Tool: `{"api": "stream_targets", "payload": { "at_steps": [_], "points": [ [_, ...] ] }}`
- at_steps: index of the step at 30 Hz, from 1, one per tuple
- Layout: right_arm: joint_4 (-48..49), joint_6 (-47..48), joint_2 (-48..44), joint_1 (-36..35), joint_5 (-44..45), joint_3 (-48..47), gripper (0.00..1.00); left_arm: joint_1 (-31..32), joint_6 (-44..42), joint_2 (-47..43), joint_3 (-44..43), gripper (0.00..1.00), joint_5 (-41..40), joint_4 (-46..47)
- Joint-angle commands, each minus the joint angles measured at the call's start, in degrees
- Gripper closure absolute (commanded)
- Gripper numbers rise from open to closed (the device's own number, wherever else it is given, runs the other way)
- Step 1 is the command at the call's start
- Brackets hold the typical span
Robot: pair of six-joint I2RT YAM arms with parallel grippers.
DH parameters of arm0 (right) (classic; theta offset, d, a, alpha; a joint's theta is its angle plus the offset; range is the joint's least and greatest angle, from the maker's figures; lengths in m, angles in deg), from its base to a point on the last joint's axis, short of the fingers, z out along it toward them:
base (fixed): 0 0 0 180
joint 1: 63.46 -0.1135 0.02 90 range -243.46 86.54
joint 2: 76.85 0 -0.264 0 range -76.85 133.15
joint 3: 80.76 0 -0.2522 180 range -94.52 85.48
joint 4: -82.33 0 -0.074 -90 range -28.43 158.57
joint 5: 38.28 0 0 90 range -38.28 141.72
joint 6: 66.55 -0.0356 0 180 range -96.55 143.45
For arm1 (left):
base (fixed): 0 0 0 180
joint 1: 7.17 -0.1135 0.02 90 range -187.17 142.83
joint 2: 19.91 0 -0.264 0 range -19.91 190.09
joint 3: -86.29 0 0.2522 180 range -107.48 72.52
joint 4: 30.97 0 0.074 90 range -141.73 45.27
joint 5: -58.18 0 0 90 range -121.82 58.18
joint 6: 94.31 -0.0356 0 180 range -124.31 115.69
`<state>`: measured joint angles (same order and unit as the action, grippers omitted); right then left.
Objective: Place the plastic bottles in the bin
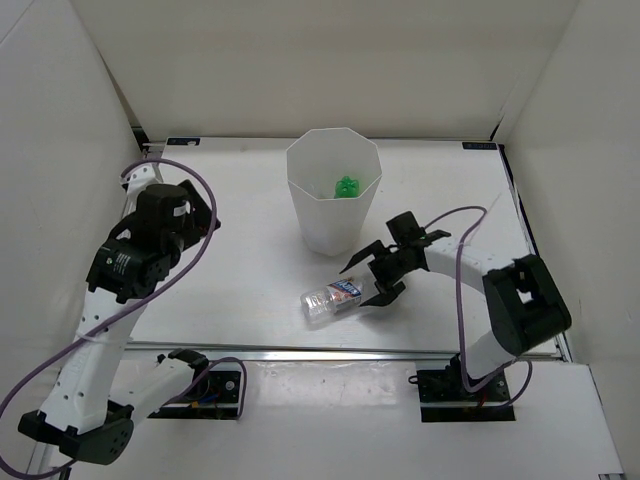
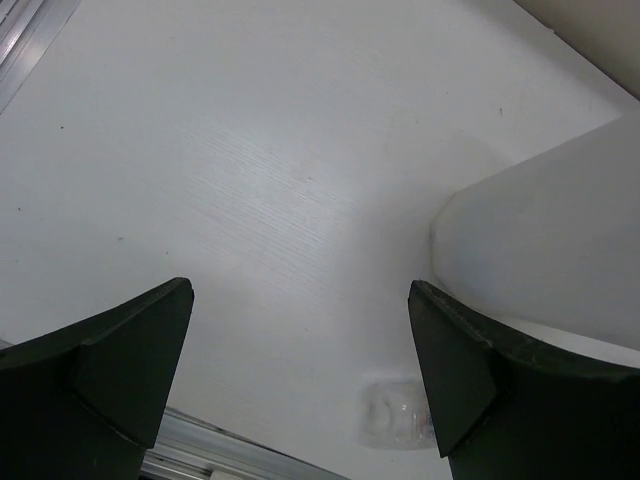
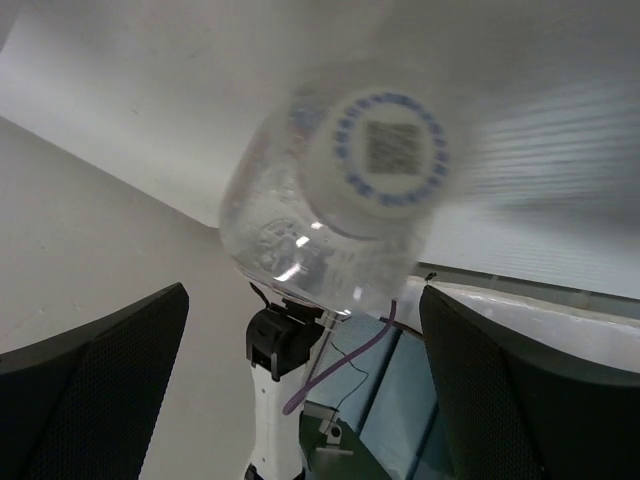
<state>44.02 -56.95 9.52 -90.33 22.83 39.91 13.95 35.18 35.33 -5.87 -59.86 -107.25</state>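
Note:
A clear bottle [image 1: 330, 299] with a blue label lies on its side on the table in front of the tall white bin [image 1: 310, 215]. A green bottle [image 1: 346, 186] shows inside the bin. The orange bottle and the other clear ones are out of view. My right gripper [image 1: 370, 277] is open at the bottle's cap end. In the right wrist view the white cap [image 3: 385, 150] faces me above the wide-apart fingers, untouched by either finger. My left gripper [image 1: 195, 218] is open and empty, raised at the far left. Its view shows the bin [image 2: 560, 240] and the bottle [image 2: 393, 415].
White walls enclose the table on the left, back and right. A metal rail [image 1: 330, 353] runs along the table's near edge, just in front of the lying bottle. The right arm's purple cable [image 1: 460, 260] loops above the table beside the bin.

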Motion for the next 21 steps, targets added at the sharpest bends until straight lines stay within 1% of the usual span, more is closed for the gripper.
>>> {"api": "stream_targets", "payload": {
  "at_steps": [1,6,8,11,12,13,15,16,17,19,20,21],
  "points": [
    [0.2,-0.2,4.8,-1.5,-0.5,-5.6,0.0,-0.4,-0.4,-1.3,-1.9,0.0,-0.8,-2.3],
    [-1.6,0.9,12.8,-3.4,-1.6,-9.2,0.0,-0.4,-0.4,-2.4,-3.3,0.0,-1.3,-5.1],
    [-2.3,1.5,14.3,-3.4,-2.2,-9.9,0.0,-0.4,-1.0,-2.9,-3.3,0.0,-1.3,-5.7],
    [-2.8,2.2,15.1,-4.0,-2.2,-9.9,0.08,-0.4,-1.0,-3.6,-2.7,0.0,-1.9,-6.3],
    [-2.8,2.7,15.6,-4.0,-2.2,-9.4,0.11,-0.4,-1.0,-4.1,-2.2,0.0,-1.9,-6.3],
    [-2.8,2.7,15.6,-4.0,-2.8,-9.4,0.22,-0.4,-1.0,-4.1,-2.2,0.0,-1.9,-6.3],
    [-3.3,3.9,16.1,-4.0,-3.5,-9.4,0.33,-0.4,-1.0,-4.6,-1.7,0.0,-1.9,-6.3],
    [-5.2,3.9,16.1,-3.5,-3.5,-9.4,0.43,-0.4,-0.5,-4.6,-1.2,0.0,-1.9,-6.3],
    [-6.7,3.9,16.1,-3.4,-2.6,-10.0,0.48,-0.4,-0.5,-4.6,-1.2,0.0,-1.9,-6.3],
    [-9.4,4.6,13.0,-3.4,-1.1,-10.5,0.55,-0.4,-0.5,-4.6,-1.2,0.0,-1.9,-6.3],
    [-12.9,5.2,12.0,-2.9,0.7,-11.7,0.61,-0.4,-0.5,-4.6,-1.2,0.0,-1.9,-5.8],
    [-14.9,5.7,9.5,-2.4,1.7,-12.8,0.63,-0.4,-0.5,-4.0,-1.7,0.0,-1.9,-5.8]
  ]
}}
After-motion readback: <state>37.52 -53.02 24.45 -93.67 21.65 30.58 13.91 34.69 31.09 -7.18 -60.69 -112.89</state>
